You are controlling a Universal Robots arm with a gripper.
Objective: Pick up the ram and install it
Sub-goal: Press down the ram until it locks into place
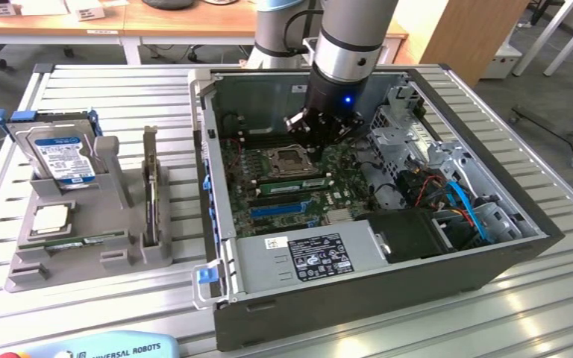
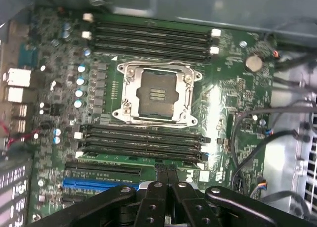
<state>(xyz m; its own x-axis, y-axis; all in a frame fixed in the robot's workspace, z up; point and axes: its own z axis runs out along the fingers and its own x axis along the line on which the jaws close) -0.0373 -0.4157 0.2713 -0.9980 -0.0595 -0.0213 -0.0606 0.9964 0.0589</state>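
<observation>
We see the end effector (image 1: 318, 128) hanging inside the open case (image 1: 486, 246), low over the green motherboard (image 1: 316, 195). Its black metal fingers (image 2: 167, 180) are pressed together, and nothing shows between them. In the wrist view the bolted black linkages fan out on either side of the closed tips, which sit just past a bank of long dark slots (image 2: 141, 141).

The board is crowded and finely textured: a square socket (image 2: 157, 94) with a bright metal frame in the middle, a second bank of slots (image 2: 151, 38) on its far side, small blue-topped capacitors (image 2: 79, 81) in a column, a round silver coin cell (image 2: 253, 63), and a blue slot (image 2: 94, 184) near the fingers. Black cables (image 2: 247, 138) loop over the grey metal bay.

The ram (image 1: 80, 242) lies outside the case, a thin green stick flat in a groove of the grey moulded holder (image 1: 117, 257) at the exterior view's left, well apart from the end effector. In the same holder stand a silver hard drive (image 1: 60, 153) with a blue-white label, upright, and a square silver processor (image 1: 50, 218) lying flat just beside the ram. A dark card (image 1: 150, 190) stands on edge along the holder's side.

The holder and case rest on a ribbed metal surface (image 1: 525, 313). A labelled silver power supply (image 1: 301, 259) fills the near corner of the case.
</observation>
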